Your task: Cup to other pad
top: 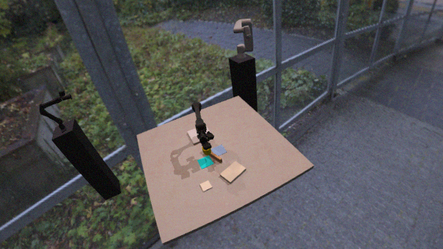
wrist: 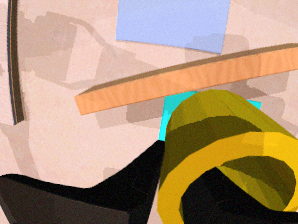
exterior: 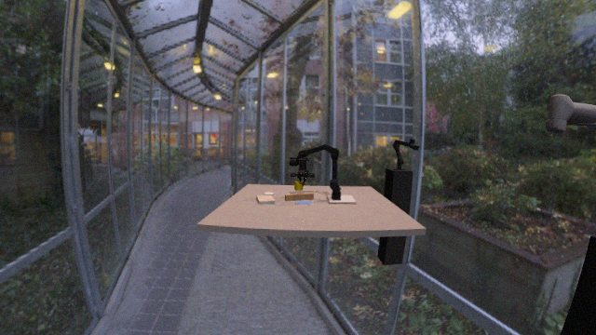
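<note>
My gripper [top: 207, 147] [exterior: 300, 180] [wrist: 172, 148] is shut on the wall of the yellow cup [top: 206, 151] [exterior: 298, 186] [wrist: 200, 107], with one finger inside its mouth and one outside. The cup hangs above the table, higher than the bar in the exterior view. The teal pad [top: 205, 162] [wrist: 171, 101] lies partly behind the cup in the wrist view. The blue pad [top: 221, 150] [exterior: 304, 203] [wrist: 172, 22] lies bare on the other side of the bar. No marbles can be made out; much of the cup's inside is hidden.
A low orange-brown bar [top: 216, 157] [exterior: 299, 197] [wrist: 175, 80] stands between the pads. A flat wooden block [top: 232, 171] [exterior: 265, 199] and a small square piece [top: 205, 186] [exterior: 269, 194] lie farther from the arm's pale base plate [top: 192, 137] [exterior: 346, 200].
</note>
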You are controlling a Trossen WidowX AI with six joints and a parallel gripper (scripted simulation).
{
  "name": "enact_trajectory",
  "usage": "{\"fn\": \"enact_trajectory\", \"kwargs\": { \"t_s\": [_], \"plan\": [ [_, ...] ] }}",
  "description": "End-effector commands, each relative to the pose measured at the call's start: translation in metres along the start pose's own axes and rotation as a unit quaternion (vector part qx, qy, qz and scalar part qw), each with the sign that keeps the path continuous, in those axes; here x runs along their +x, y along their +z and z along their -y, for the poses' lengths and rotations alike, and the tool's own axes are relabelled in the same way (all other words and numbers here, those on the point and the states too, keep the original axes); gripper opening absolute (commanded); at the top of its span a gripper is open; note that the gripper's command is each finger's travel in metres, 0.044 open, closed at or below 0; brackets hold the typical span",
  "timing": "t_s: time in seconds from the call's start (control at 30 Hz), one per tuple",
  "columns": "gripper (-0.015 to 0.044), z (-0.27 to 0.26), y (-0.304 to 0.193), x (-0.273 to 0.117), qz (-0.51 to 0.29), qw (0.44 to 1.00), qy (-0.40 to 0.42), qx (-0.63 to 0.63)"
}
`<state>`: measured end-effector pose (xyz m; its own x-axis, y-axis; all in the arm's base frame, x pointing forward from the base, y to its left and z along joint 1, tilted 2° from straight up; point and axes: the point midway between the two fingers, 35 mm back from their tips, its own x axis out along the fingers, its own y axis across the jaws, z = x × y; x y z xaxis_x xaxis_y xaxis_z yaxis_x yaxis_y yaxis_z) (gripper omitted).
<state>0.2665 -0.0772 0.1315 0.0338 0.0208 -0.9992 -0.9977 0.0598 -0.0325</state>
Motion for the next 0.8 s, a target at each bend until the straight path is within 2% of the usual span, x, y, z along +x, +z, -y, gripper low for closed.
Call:
{"fn": "enact_trajectory", "kwargs": {
  "t_s": [0.0,0.5,0.77],
  "plan": [
    [0.0000,0.005,-0.010,-0.001,0.002,1.000,-0.001,-0.001],
    [0.0000,0.019,-0.045,-0.003,0.000,1.000,-0.002,-0.001],
    [0.0000,0.019,-0.046,0.002,0.000,1.000,-0.002,-0.001]
  ]
}}
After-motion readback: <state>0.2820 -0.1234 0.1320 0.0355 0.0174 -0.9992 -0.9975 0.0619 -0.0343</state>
